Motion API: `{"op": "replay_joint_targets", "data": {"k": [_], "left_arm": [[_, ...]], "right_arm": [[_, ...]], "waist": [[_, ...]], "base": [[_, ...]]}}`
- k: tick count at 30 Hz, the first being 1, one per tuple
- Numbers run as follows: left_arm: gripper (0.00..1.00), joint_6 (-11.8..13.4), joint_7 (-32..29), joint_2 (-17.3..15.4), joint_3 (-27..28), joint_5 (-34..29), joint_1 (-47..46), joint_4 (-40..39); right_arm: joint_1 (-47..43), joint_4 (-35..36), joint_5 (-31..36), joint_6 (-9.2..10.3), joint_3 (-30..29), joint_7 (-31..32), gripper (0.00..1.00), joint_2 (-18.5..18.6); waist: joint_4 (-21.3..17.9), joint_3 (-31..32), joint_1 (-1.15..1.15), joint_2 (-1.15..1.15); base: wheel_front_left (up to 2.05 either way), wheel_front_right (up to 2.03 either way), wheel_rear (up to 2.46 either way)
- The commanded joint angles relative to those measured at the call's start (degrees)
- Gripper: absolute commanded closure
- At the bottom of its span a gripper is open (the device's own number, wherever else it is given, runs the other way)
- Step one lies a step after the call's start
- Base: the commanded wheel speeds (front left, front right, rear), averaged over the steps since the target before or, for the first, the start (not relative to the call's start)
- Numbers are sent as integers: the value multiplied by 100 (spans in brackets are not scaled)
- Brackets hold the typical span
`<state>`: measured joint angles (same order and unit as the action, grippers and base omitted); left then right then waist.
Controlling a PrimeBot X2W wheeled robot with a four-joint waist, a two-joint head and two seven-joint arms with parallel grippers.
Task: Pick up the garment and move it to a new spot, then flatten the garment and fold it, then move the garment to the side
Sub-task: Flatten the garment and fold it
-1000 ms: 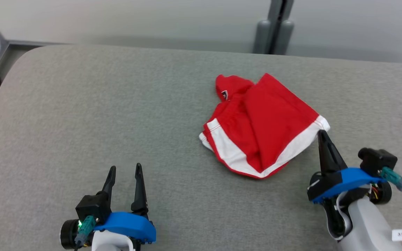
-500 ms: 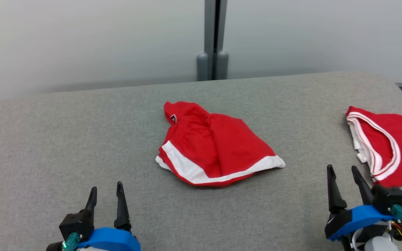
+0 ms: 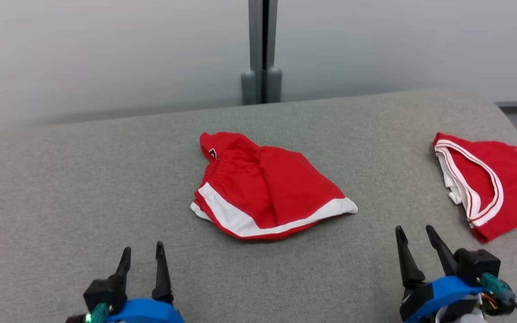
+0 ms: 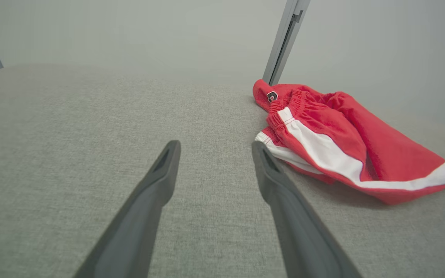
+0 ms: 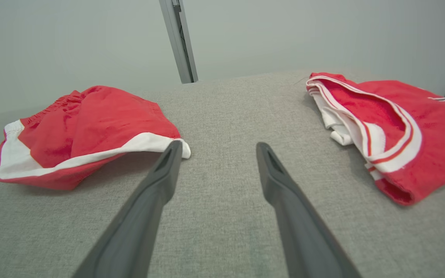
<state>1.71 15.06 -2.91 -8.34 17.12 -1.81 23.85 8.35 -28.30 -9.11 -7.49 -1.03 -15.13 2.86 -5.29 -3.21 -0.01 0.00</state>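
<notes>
A: So, from the head, where are the red shorts [image 3: 272,197]?
B: They lie crumpled on the grey cloth top [image 3: 83,179], in front of the grey post [image 3: 262,49] and right below it. Nothing touches them.
A: And the claws?
B: The left gripper [image 3: 143,247] is nearer to us than the post and off to its left. The right gripper [image 3: 414,229] is nearer too, off to the post's right. Both have their two fingers spread apart, and they hold nothing.
A: What is the other red thing?
B: A red jersey [image 3: 487,184] with white trim, far to the right of the post.
A: Now the left wrist?
B: The left gripper [image 4: 215,146] has its fingers wide over bare grey cloth. The red shorts [image 4: 346,139] start at the foot of the post [image 4: 284,42] and spread to its right, apart from the fingers.
A: And the right wrist?
B: The right gripper [image 5: 219,146] is spread wide and empty. The red shorts [image 5: 91,119] lie left of the post [image 5: 178,38]. Their white corner shows just past one finger's tip. The red jersey [image 5: 400,127] lies right of the post.
</notes>
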Motion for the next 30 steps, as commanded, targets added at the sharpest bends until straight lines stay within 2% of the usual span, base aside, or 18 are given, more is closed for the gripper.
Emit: {"op": "replay_joint_targets", "data": {"k": [1,7,15,24,25,27,29,30], "left_arm": [[0,-27,13,5,-36,-6,-200,10],[0,-242,12,4,-293,-98,-996,373],[0,-602,12,-41,-250,-132,-2210,1663],[0,-802,13,-152,-312,-116,-3038,2921],[23,-817,13,-150,-327,-115,-3072,2973],[56,-843,13,-134,-393,-98,-3060,3148],[65,-881,13,-99,-479,-36,-3043,3331],[78,-882,12,-86,-510,-14,-3058,3391]], "right_arm": [[113,45,-12,-1,23,2,0,13],[362,126,-158,-1,266,2,0,14],[527,103,-262,-1,456,1,0,14],[575,116,-280,-1,488,2,0,11],[578,106,-292,-1,488,2,0,12],[587,85,-302,-1,489,1,0,12],[591,65,-296,-1,501,2,0,12],[598,58,-293,-1,501,2,0,13]], "waist": [[-3,-71,1,0],[-253,-449,1,0],[-643,-790,1,0],[-728,-969,1,0],[-719,-976,1,0],[-689,-970,1,0],[-656,-947,1,0],[-639,-939,1,0]], "base": [[0,0,0],[0,0,0],[0,0,0],[0,0,0],[0,0,0],[0,0,0],[0,0,0],[0,0,0]]}}
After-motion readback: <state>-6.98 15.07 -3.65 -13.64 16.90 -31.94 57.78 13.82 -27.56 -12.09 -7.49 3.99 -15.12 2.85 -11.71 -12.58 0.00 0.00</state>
